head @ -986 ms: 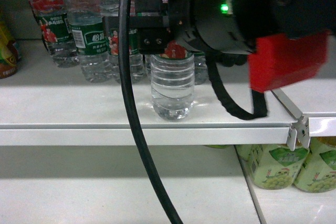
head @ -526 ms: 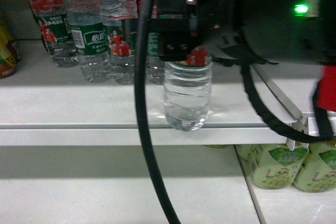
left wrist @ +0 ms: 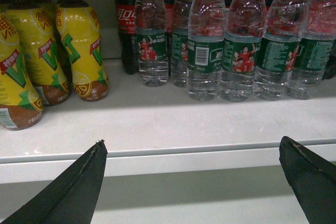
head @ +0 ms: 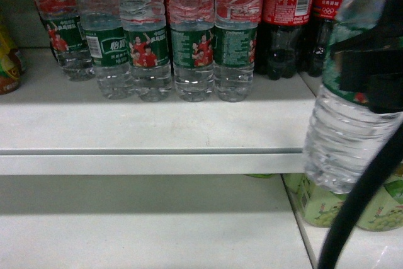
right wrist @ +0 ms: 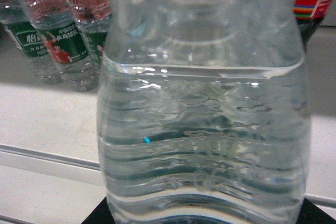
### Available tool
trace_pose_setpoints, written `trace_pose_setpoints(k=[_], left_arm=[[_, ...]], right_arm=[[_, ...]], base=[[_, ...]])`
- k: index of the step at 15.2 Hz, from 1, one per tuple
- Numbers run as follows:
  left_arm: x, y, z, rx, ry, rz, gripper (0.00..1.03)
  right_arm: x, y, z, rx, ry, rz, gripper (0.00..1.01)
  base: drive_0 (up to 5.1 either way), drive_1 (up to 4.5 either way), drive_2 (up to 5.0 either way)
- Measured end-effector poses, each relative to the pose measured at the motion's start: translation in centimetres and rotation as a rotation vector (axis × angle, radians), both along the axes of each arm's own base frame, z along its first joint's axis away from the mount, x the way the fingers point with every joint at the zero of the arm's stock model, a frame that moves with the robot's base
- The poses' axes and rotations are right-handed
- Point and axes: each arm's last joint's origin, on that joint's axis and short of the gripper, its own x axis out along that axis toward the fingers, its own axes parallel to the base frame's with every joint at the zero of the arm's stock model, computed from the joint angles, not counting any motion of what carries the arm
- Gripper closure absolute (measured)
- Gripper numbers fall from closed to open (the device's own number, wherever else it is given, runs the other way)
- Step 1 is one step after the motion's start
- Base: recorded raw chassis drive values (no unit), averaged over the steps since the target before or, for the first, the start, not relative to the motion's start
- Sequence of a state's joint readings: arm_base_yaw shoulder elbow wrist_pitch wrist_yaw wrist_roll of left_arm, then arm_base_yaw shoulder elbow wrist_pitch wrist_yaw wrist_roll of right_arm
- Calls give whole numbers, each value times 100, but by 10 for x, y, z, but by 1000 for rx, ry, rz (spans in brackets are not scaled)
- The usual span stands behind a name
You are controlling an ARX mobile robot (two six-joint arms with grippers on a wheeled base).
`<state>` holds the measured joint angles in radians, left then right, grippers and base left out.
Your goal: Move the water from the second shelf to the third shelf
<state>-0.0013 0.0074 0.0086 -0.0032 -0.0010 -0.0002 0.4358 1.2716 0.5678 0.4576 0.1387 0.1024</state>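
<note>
Your water bottle (head: 343, 137) has left the shelf (head: 151, 131).
Right gripper (head: 371, 80) clamps it mid-body, keeping it upright for lowering; left gripper (left wrist: 194, 182) hangs spread, empty.

White store shelves (head: 151, 137), evenly lit, with shadowed space beneath each board.

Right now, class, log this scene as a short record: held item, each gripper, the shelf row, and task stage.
held item: water bottle, off the shelf, at the right of the head view
right gripper: shut on the water bottle
left gripper: open, empty
shelf row: water bottles, cola bottles behind
task stage: bottle lifted out, not yet placed
</note>
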Motion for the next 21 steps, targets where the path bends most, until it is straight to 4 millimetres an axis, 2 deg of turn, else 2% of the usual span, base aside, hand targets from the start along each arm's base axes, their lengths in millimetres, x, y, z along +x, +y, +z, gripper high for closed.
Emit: trace_pose_setpoints(k=[4, 9, 13, 16, 21], left_arm=[[0, 0, 0, 0, 0, 0, 5], [0, 0, 0, 0, 0, 0, 5], [0, 0, 0, 0, 0, 0, 5], [0, 0, 0, 0, 0, 0, 5], [0, 0, 0, 0, 0, 0, 5]], right_arm=[[-51, -49, 18, -4, -49, -112, 59], [-99, -67, 40, -12, -133, -174, 59], [-115, -81, 44, -22, -150, -242, 59], [-116, -94, 44, -29, -140, -317, 59], [-117, -94, 44, -33, -140, -315, 59]], base=[[0, 0, 0], [0, 0, 0], [0, 0, 0], [0, 0, 0], [0, 0, 0]])
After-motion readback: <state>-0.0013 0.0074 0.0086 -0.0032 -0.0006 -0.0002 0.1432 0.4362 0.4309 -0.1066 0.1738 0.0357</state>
